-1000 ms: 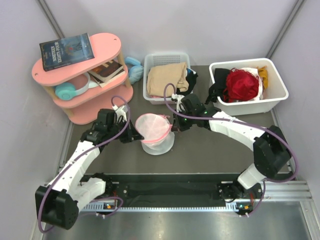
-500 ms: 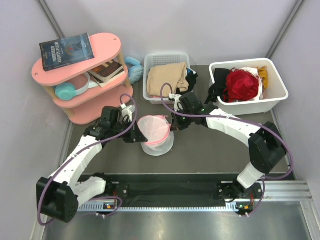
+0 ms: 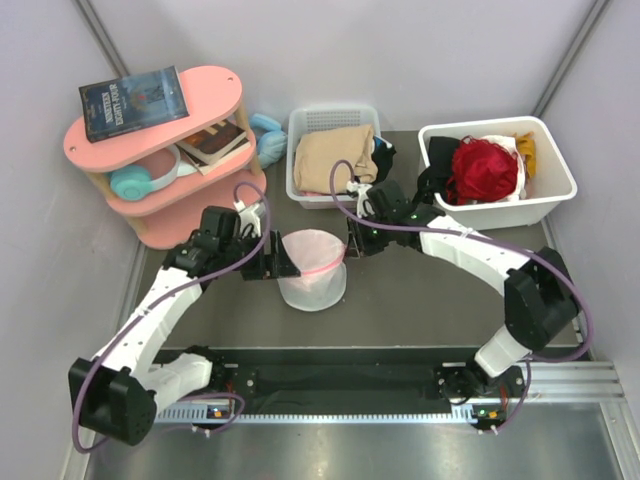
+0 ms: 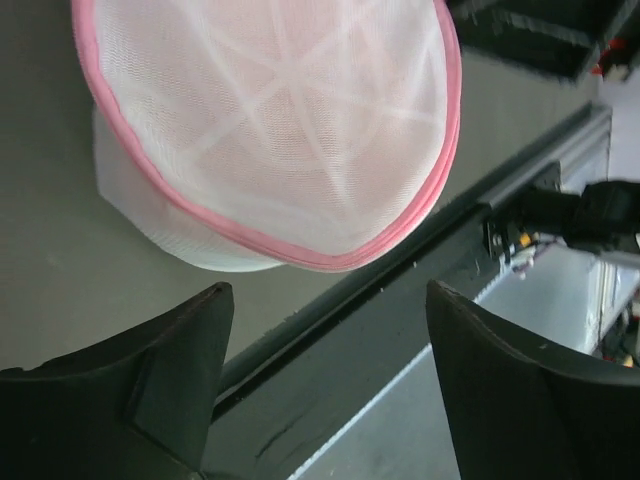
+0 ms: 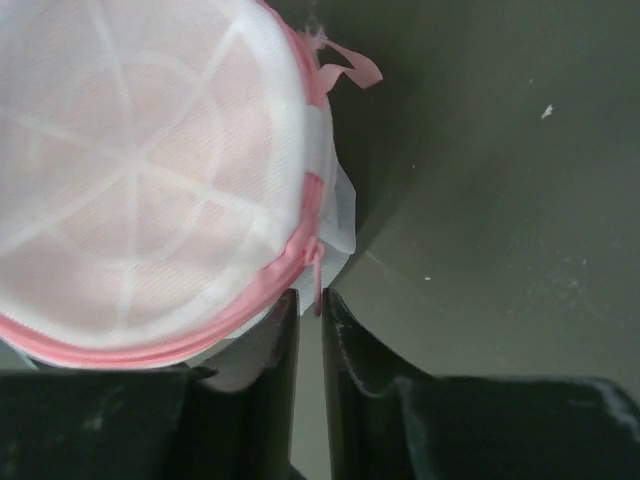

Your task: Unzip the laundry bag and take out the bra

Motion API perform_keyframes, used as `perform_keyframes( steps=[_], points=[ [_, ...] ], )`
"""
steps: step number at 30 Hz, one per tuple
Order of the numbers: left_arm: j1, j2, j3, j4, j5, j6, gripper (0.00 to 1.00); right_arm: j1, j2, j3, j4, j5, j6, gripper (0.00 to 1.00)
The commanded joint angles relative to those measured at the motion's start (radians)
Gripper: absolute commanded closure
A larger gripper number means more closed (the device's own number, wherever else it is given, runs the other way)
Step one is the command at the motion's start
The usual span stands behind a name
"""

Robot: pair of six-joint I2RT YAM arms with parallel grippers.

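The laundry bag [image 3: 312, 270], a round white mesh pouch with pink zipper trim, lies on the dark table between my two grippers. My left gripper [image 3: 283, 266] stands wide open at its left side. In the left wrist view the bag [image 4: 280, 130] sits beyond the gripper [image 4: 330, 290], with nothing between the fingers. My right gripper [image 3: 350, 240] is at the bag's right rim. In the right wrist view its jaws [image 5: 310, 300] are parted by a narrow slit. The tip of the pink zipper pull [image 5: 318, 280] hangs into that slit, next to the bag [image 5: 130, 170]. The bra is out of view.
A pink shelf [image 3: 160, 150] with books and blue headphones stands at the back left. A white basket [image 3: 300, 125] holds a beige garment. A white bin [image 3: 555, 175] at the back right holds red and black garments. The metal rail [image 3: 350, 380] runs along the near edge.
My left gripper has opened and let go of the bag's rim. The bag has settled from tilted to flatter on the table. The right jaws have parted slightly.
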Motion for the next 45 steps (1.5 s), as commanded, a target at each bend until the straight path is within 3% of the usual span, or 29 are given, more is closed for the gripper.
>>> perform_keyframes(
  steps=[1, 3, 5, 10, 17, 23, 30, 45],
  points=[
    [-0.001, -0.067, 0.098, -0.007, -0.174, -0.070, 0.15, -0.011, -0.109, 0.013, -0.045, 0.032, -0.017, 0.63],
    [0.000, -0.102, 0.110, -0.007, -0.266, -0.108, 0.12, -0.011, -0.149, 0.013, -0.068, 0.048, -0.019, 0.46],
    [0.007, -0.133, 0.117, -0.018, -0.340, -0.134, 0.10, -0.011, -0.178, 0.019, -0.108, 0.077, -0.016, 0.38],
    [0.048, -0.144, 0.089, -0.065, -0.467, -0.193, 0.07, 0.014, -0.269, 0.076, -0.189, 0.154, -0.013, 0.29],
    [0.161, -0.161, 0.012, -0.045, -0.414, -0.233, 0.08, 0.124, -0.212, 0.200, -0.143, 0.128, -0.013, 0.28],
    [0.198, -0.177, -0.026, -0.044, -0.365, -0.243, 0.10, 0.211, 0.021, 0.350, -0.102, 0.146, -0.021, 0.29],
    [0.198, -0.202, -0.078, 0.027, -0.303, -0.313, 0.11, 0.262, 0.182, 0.420, -0.060, 0.180, -0.027, 0.30],
    [0.198, -0.202, -0.232, 0.166, -0.151, -0.405, 0.17, 0.388, 0.139, 0.162, 0.021, 0.255, 0.055, 0.29]
  ],
)
